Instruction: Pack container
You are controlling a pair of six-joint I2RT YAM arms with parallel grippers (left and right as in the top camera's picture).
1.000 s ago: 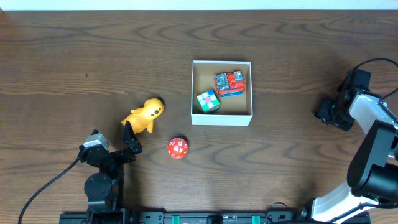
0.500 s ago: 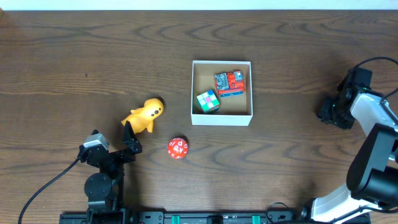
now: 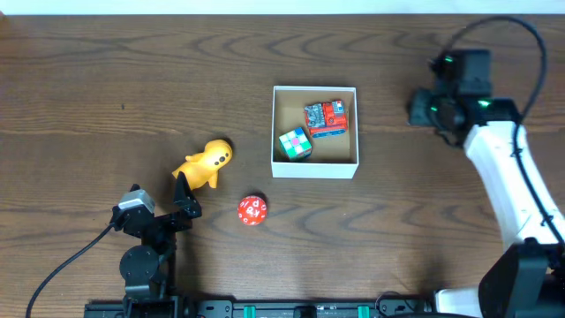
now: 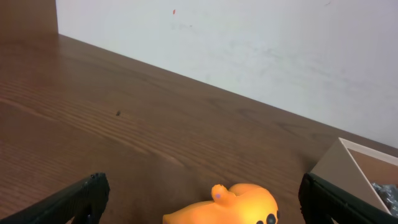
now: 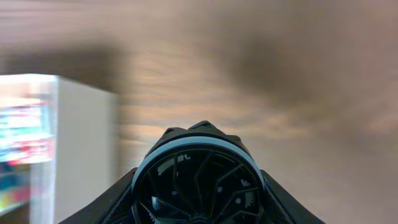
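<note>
Left tool (image 3: pixel 157 190) we see spread wide and empty, below-left of the container (image 3: pixel 314 170), near the yellow duck (image 3: pixel 205 162). Right tool (image 3: pixel 424 108) hovers right of the container, which sits mid-bench; its jaws are partly closed on an object.

I can't read any text from here. The red die (image 3: pixel 252 210) carries white marks that look like numerals, too small for me to make out. The red toy (image 3: pixel 326 117) in the box (image 3: pixel 314 169) has printed patches, equally illegible.
</note>
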